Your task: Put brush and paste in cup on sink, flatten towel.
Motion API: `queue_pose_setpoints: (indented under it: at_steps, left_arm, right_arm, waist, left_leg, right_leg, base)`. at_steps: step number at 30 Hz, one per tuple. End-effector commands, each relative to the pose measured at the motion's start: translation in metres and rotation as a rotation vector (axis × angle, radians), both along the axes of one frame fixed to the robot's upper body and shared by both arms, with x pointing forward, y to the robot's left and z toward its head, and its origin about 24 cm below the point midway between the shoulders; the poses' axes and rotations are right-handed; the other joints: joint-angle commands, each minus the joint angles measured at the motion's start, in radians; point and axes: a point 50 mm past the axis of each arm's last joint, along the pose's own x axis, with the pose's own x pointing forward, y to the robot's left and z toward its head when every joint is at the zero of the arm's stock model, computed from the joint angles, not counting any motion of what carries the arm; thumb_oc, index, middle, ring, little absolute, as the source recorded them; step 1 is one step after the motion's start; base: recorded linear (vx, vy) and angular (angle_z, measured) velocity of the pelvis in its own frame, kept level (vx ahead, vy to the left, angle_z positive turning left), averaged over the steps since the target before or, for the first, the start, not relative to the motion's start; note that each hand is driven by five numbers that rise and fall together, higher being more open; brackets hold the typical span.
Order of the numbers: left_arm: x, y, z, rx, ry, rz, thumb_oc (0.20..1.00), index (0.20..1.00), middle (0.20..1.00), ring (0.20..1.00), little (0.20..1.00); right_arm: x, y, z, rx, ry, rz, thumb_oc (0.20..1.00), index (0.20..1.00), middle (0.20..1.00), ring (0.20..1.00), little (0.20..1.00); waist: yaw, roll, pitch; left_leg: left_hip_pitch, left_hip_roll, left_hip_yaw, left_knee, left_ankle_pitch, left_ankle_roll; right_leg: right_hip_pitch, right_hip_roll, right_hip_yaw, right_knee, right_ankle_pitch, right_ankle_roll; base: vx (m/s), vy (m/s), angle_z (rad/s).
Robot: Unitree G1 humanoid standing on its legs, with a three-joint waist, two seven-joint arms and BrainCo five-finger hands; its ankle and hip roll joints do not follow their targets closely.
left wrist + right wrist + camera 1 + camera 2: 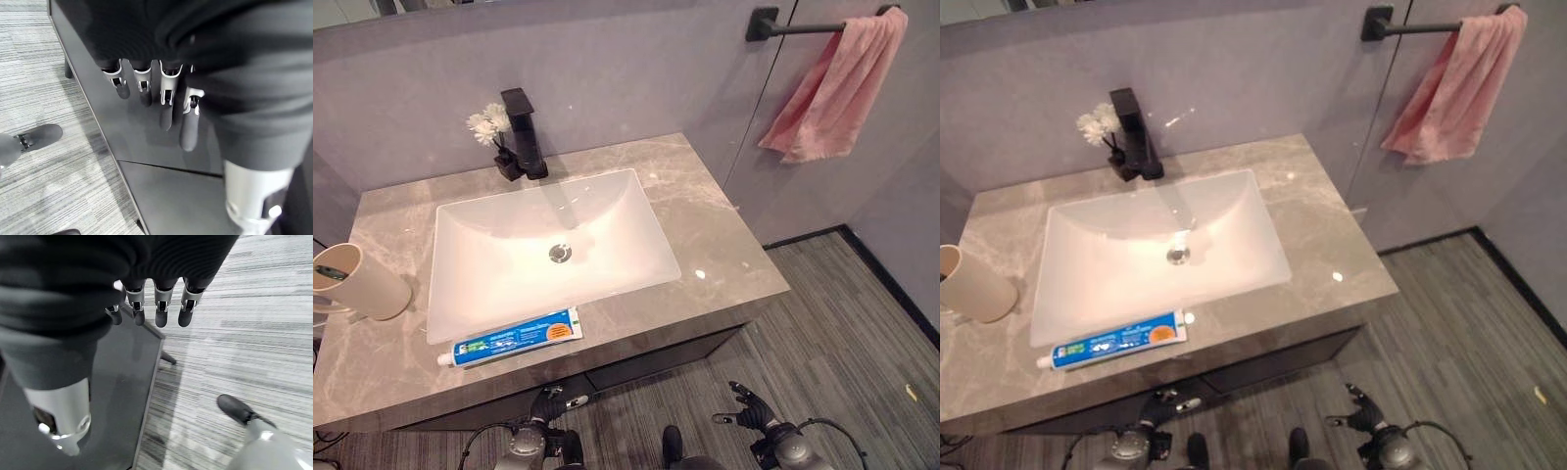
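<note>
Nearest you, the left robot hand (156,93) and right robot hand (156,308) hang low in front of the cabinet (161,196) w/ fingers straight and loose, holding nothing. On the counter (705,235), the paste (510,339) lies flat along the sink's (548,245) front rim; the cup (360,280) stands upright at the counter's left edge (something dark inside, can't tell what). Farther back: black faucet (524,132) w/ white flowers (489,122) beside it, and the pink towel (837,88) bunched on the wall bar (803,24).

We see a shiny stone bench (705,235) with a smooth, glossy white sink (509,245). The tap (524,132) looks like matt black metal. The pink towel (837,88) is soft cloth. The paste (514,338) tube looks like shiny plastic.
</note>
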Motion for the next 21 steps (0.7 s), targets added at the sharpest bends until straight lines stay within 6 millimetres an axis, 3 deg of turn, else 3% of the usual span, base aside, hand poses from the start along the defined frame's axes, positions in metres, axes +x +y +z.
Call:
queue_pose_setpoints:
  at_steps: [1, 6, 8, 10, 11, 12, 14, 17, 18, 21]
  left_arm:
    - [0.025, 0.019, 0.014, 0.063, -0.089, -0.022, 1.000, 1.000, 1.000, 1.000, 1.000]
    - [0.020, 0.024, 0.012, 0.081, -0.069, -0.005, 1.000, 1.000, 1.000, 1.000, 1.000]
    - [0.026, 0.027, 0.019, 0.085, -0.112, -0.018, 1.000, 1.000, 1.000, 1.000, 1.000]
    - [0.034, 0.028, 0.024, 0.091, -0.144, -0.012, 1.000, 1.000, 1.000, 1.000, 1.000]
    - [0.040, 0.029, 0.028, 0.093, -0.169, -0.010, 1.000, 1.000, 1.000, 1.000, 1.000]
    - [0.044, 0.027, 0.030, 0.088, -0.183, -0.019, 1.000, 1.000, 1.000, 1.000, 1.000]
    - [0.047, 0.025, 0.034, 0.076, -0.205, -0.037, 1.000, 1.000, 1.000, 1.000, 1.000]
    - [0.042, 0.019, 0.033, 0.050, -0.207, -0.072, 1.000, 1.000, 1.000, 1.000, 1.000]
    - [0.038, 0.019, 0.032, 0.059, -0.198, -0.097, 1.000, 1.000, 1.000, 1.000, 1.000]
    - [0.039, 0.020, 0.037, 0.055, -0.226, -0.131, 1.000, 1.000, 1.000, 1.000, 1.000]
  right_arm:
    - [0.022, 0.019, 0.006, 0.013, -0.059, 0.082, 1.000, 1.000, 1.000, 1.000, 1.000]
    - [0.028, 0.023, 0.008, 0.015, -0.071, 0.110, 1.000, 1.000, 1.000, 1.000, 1.000]
    - [0.041, 0.025, 0.019, -0.015, -0.121, 0.189, 1.000, 1.000, 1.000, 1.000, 1.000]
    - [0.050, 0.022, 0.026, -0.024, -0.158, 0.190, 1.000, 1.000, 1.000, 1.000, 1.000]
    - [0.052, 0.018, 0.028, -0.042, -0.164, 0.187, 1.000, 1.000, 1.000, 1.000, 1.000]
    - [0.054, 0.014, 0.029, -0.061, -0.167, 0.187, 1.000, 1.000, 1.000, 1.000, 1.000]
    - [0.050, 0.004, 0.030, -0.101, -0.159, 0.188, 1.000, 1.000, 1.000, 1.000, 1.000]
    - [0.033, -0.011, 0.023, -0.109, -0.113, 0.116, 1.000, 1.000, 1.000, 1.000, 1.000]
    - [0.024, -0.017, 0.015, -0.111, -0.069, 0.074, 1.000, 1.000, 1.000, 1.000, 1.000]
    - [0.017, -0.016, 0.010, -0.103, -0.039, 0.059, 1.000, 1.000, 1.000, 1.000, 1.000]
  waist:
    - [0.041, -0.038, -0.014]
    - [0.056, -0.041, -0.008]
    - [0.079, -0.036, 0.022]
    - [0.082, -0.041, 0.040]
    - [0.094, -0.041, 0.044]
    - [0.090, -0.044, 0.038]
    - [0.069, -0.053, 0.017]
    - [0.046, -0.034, 0.003]
    - [0.041, -0.029, -0.002]
    - [0.049, -0.027, -0.007]
  left_leg:
    - [0.047, -0.015, -0.064, 0.008, 0.017, -0.020]
    - [0.039, -0.013, -0.081, 0.008, 0.023, -0.024]
    - [-0.003, -0.004, -0.109, 0.008, 0.077, -0.052]
    - [-0.066, -0.010, -0.133, 0.008, 0.092, -0.062]
    - [-0.103, -0.015, -0.171, 0.008, 0.134, -0.080]
    - [-0.120, -0.022, -0.185, 0.008, 0.134, -0.082]
    - [-0.082, -0.018, -0.143, 0.008, 0.074, -0.064]
    - [-0.047, -0.005, -0.105, 0.008, 0.054, -0.062]
    - [-0.022, -0.013, -0.100, 0.008, 0.025, -0.051]
    - [0.010, -0.025, -0.095, 0.008, 0.002, -0.034]
  right_leg:
    - [-0.006, -0.037, 0.005, 0.085, 0.004, 0.035]
    - [-0.003, -0.033, -0.008, 0.090, -0.003, 0.032]
    - [-0.015, -0.017, -0.031, 0.071, 0.009, 0.024]
    - [-0.055, -0.017, -0.042, 0.054, 0.027, 0.026]
    - [-0.080, -0.020, -0.051, 0.047, 0.044, 0.028]
    - [-0.102, -0.032, -0.062, 0.043, 0.055, 0.032]
    - [-0.116, -0.055, -0.093, 0.042, 0.065, 0.043]
    - [-0.107, -0.057, -0.099, 0.048, 0.065, 0.049]
    - [-0.087, -0.058, -0.085, 0.046, 0.066, 0.050]
    - [-0.050, -0.069, -0.070, 0.037, 0.063, 0.054]
  base:
    - [-0.01, 0.012, 0.13]
    - [-0.02, -0.026, 0.18]
    - [-0.10, -0.098, 0.22]
    - [-0.25, -0.103, 0.39]
    - [-0.28, -0.062, 0.59]
    - [-0.14, 0.001, 0.54]
    - [-0.06, 0.009, 0.40]
    - [0.05, 0.071, 0.31]
    - [0.07, 0.094, 0.44]
    - [0.04, 0.095, 0.10]
